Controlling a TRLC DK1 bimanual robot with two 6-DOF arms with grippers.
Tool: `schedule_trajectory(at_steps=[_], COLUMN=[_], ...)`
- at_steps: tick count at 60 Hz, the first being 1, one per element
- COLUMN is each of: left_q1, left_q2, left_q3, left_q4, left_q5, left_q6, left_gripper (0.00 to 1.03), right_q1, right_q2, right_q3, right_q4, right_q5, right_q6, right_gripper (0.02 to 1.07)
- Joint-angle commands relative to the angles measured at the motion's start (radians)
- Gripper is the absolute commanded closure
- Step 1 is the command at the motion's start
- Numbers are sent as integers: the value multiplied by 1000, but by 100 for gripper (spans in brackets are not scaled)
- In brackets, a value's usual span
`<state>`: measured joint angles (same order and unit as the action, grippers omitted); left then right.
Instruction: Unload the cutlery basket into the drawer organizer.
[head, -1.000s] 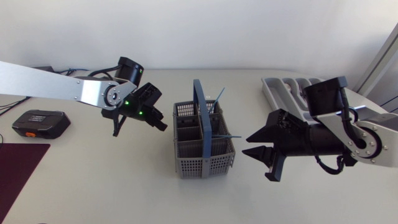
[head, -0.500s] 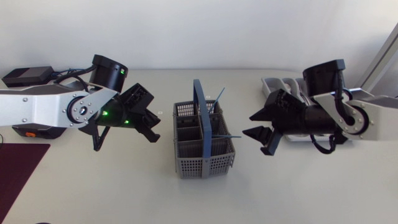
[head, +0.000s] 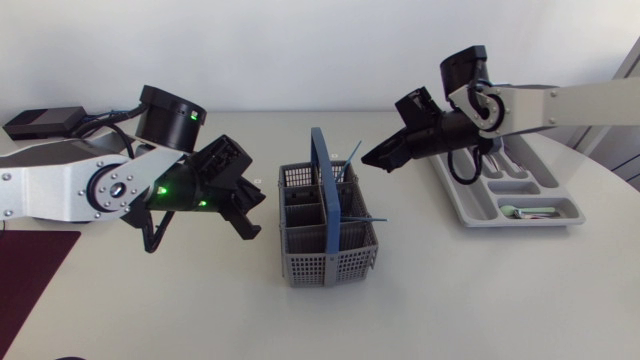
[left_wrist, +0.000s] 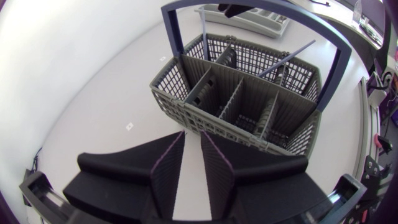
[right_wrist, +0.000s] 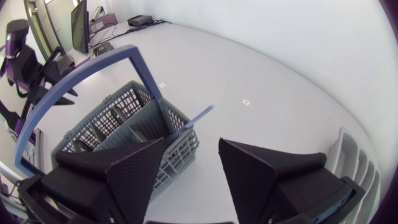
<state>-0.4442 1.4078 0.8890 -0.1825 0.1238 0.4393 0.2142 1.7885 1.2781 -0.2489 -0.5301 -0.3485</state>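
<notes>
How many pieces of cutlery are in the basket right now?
2. One blue handle sticks up at a back corner of the basket; the other leans out over its side toward the tray. Shorter pieces may sit hidden inside.

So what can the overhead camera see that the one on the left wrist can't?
Only the overhead view shows the dark red mat and a pale utensil lying in the organizer. Only the left wrist view looks down past the left gripper, its fingers slightly apart, into the dividers inside the basket. Both show the grey basket, its blue handle and thin blue utensils leaning in it.
</notes>
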Motion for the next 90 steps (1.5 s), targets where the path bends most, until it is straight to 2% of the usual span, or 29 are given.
schedule_trajectory(at_steps=[1,11,15,19,28,39,48,65,90], left_q1=[-7,-4,-4,-4,-5,-7,-8,-11,-13], left_q2=[-18,-36,-44,-53,-63,-69,-73,-79,-90], left_q3=[-38,-53,-56,-58,-64,-65,-67,-70,-84], left_q4=[-8,-6,-6,-6,-8,-8,-9,-12,-12], left_q5=[7,7,7,7,7,7,7,5,-1], left_q6=[7,7,7,7,6,4,3,1,6], left_gripper=[80,80,80,80,80,80,80,80,80], right_q1=[8,5,5,7,19,25,31,30,8], right_q2=[89,183,204,223,235,242,249,172,-144], right_q3=[95,217,245,270,287,285,288,287,242], right_q4=[-44,-98,-107,-116,-125,-141,-158,-201,-329], right_q5=[-18,-59,-64,-74,-79,-80,-85,-85,-79], right_q6=[88,137,151,161,177,177,164,134,94], right_gripper=[53,58,65,67,83,88,97,98,98])
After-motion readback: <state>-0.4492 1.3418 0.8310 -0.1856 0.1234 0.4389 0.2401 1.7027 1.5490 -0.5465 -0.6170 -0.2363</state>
